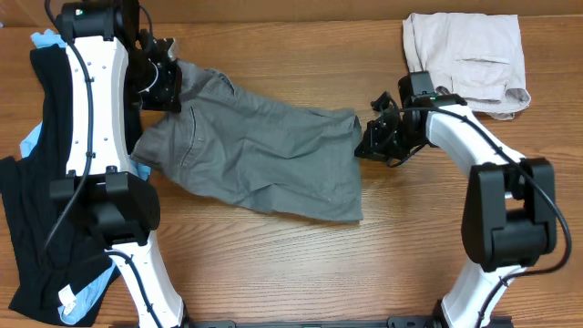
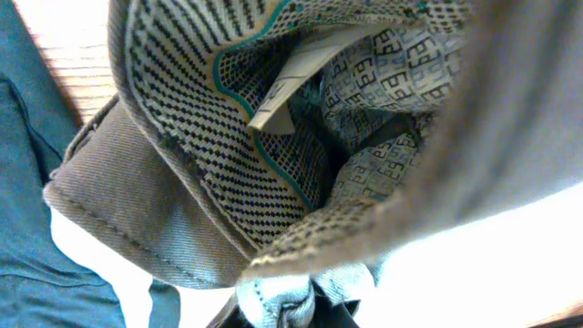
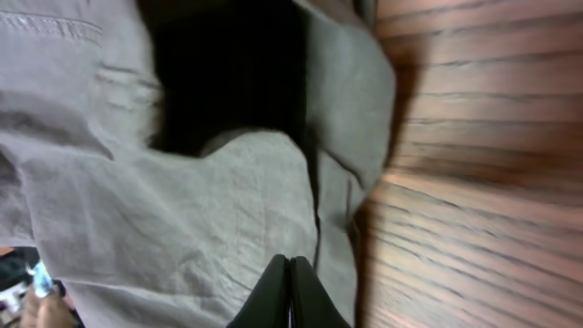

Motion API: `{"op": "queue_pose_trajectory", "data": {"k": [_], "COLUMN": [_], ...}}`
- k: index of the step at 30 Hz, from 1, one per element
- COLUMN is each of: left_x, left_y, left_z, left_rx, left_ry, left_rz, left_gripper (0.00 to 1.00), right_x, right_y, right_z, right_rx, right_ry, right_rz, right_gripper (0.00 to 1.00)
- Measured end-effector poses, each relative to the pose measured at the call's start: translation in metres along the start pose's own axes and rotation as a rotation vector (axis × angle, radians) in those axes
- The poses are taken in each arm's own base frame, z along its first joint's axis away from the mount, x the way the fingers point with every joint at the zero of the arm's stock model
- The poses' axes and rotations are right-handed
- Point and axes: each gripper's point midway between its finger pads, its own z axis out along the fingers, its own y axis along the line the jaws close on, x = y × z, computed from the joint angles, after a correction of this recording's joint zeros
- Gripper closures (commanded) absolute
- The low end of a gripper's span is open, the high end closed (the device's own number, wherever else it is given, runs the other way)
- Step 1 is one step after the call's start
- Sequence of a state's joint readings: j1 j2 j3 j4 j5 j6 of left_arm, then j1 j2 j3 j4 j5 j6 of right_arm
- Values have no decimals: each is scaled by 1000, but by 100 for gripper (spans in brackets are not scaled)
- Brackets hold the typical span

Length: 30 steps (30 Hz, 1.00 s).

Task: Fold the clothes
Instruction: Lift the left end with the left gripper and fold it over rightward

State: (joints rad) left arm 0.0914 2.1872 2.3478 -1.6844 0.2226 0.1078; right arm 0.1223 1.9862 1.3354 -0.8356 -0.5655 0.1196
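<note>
Only the left end of the grey shorts is held, spread mid-frame on the surface: the left gripper is seemingly clamped on the waistband at upper left, the right gripper shut and empty just over the right-hand edge.

The tabletop is brown wood with the grain running from 9 o'clock to 3 o'clock. A pair of pale beige shorts lies crumpled at 1 o'clock, near the far edge. A long black garment lies along the 9 o'clock edge and reaches toward 7 o'clock. A light-blue garment lies under it, showing at 10 o'clock and again at 7 o'clock.
</note>
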Motion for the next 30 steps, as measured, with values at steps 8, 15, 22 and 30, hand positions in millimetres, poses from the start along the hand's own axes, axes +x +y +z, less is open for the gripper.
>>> {"op": "queue_pose_trajectory", "data": {"k": [8, 15, 22, 30], "left_x": [0, 0, -4, 4], "left_y": [0, -6, -55, -157], "left_z": [0, 1, 10, 30], "left_rx": [1, 18, 43, 77], "left_ry": [2, 2, 1, -6], "left_rz": [-4, -13, 63, 225], "left_gripper": [96, 96, 96, 96], "right_x": [9, 8, 6, 5], "right_y": [2, -5, -14, -15], "right_z": [31, 33, 37, 37], "right_rx": [-50, -3, 30, 17], "right_ry": [75, 66, 41, 36], "right_rz": [19, 70, 117, 159], "right_gripper": [96, 96, 96, 96]}}
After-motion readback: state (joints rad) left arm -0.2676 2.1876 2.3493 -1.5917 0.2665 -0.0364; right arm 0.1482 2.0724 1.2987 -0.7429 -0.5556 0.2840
